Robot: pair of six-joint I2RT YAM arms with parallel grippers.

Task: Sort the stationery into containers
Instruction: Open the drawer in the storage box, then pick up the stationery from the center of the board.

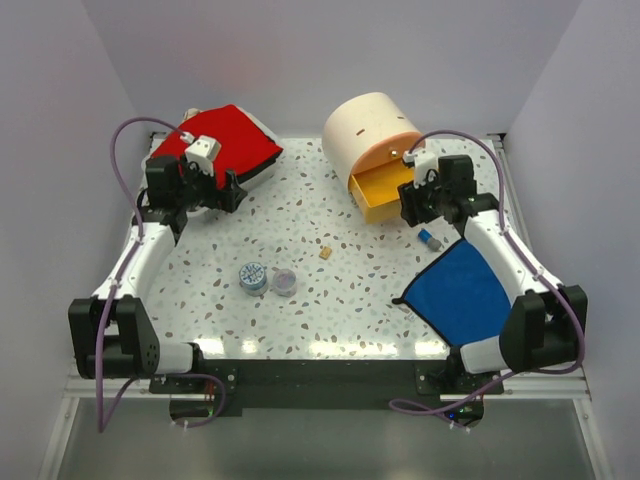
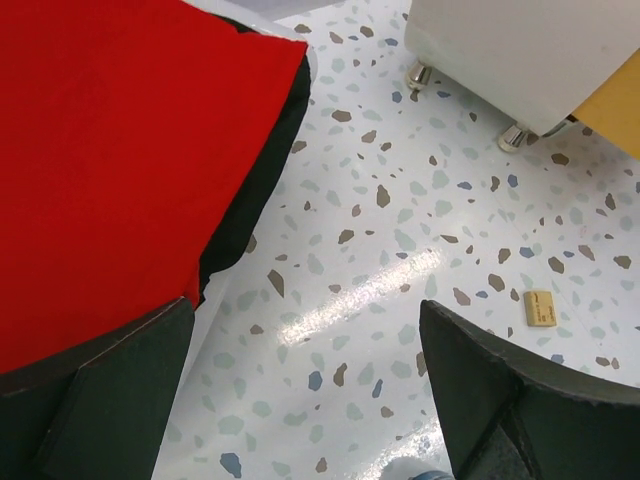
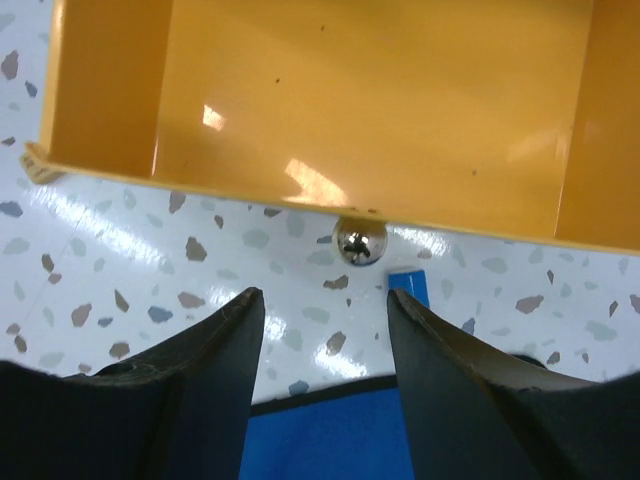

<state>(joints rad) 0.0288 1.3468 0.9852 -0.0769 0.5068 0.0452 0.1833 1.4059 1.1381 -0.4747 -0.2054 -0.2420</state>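
Note:
The cream drum (image 1: 370, 135) lies at the back right with its yellow drawer (image 1: 385, 195) pulled out and empty (image 3: 360, 110). My right gripper (image 3: 324, 298) is open just in front of the drawer's metal knob (image 3: 360, 242), holding nothing. A blue-grey stub (image 1: 431, 240) lies beside its right finger (image 3: 408, 285). The red-topped case (image 1: 220, 145) sits at the back left, and my left gripper (image 2: 310, 380) hangs wide open and empty next to it. The tan cube (image 1: 325, 253) and two tape rolls, blue-patterned (image 1: 253, 276) and purple (image 1: 284, 282), lie mid-table.
A flat blue cloth (image 1: 462, 290) lies at the front right under the right arm, its edge below the right fingers (image 3: 320, 440). The drum's small metal feet (image 2: 420, 75) rest on the speckled tabletop. White walls close the table at the back and sides.

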